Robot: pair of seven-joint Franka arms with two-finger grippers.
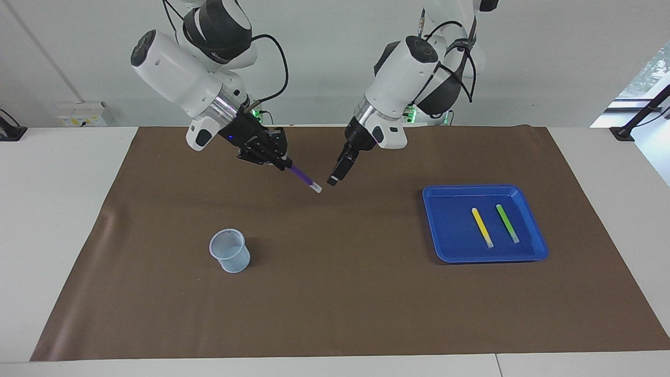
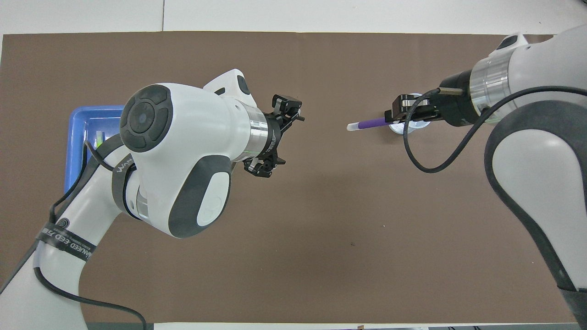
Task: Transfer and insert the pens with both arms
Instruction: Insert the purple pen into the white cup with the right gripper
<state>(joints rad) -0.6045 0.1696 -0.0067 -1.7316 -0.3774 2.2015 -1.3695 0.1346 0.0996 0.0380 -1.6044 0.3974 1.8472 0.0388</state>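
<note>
My right gripper (image 1: 284, 164) (image 2: 397, 120) is shut on the dark purple pen (image 1: 302, 178) (image 2: 369, 123), which hangs in the air with its whitish tip slanting down toward the mat. From overhead the pen's gripped end lies over the cup (image 1: 229, 251) (image 2: 415, 124). My left gripper (image 1: 335, 177) (image 2: 276, 135) is open and holds nothing, a short gap from the pen's tip, over the mat's middle. The yellow pen (image 1: 482, 227) and the light green pen (image 1: 507, 223) lie side by side in the blue tray (image 1: 445, 246) (image 2: 78, 137).
A brown mat (image 1: 340, 303) covers the table. The pale translucent cup stands upright on it toward the right arm's end, and the tray sits toward the left arm's end. In the overhead view my left arm hides most of the tray.
</note>
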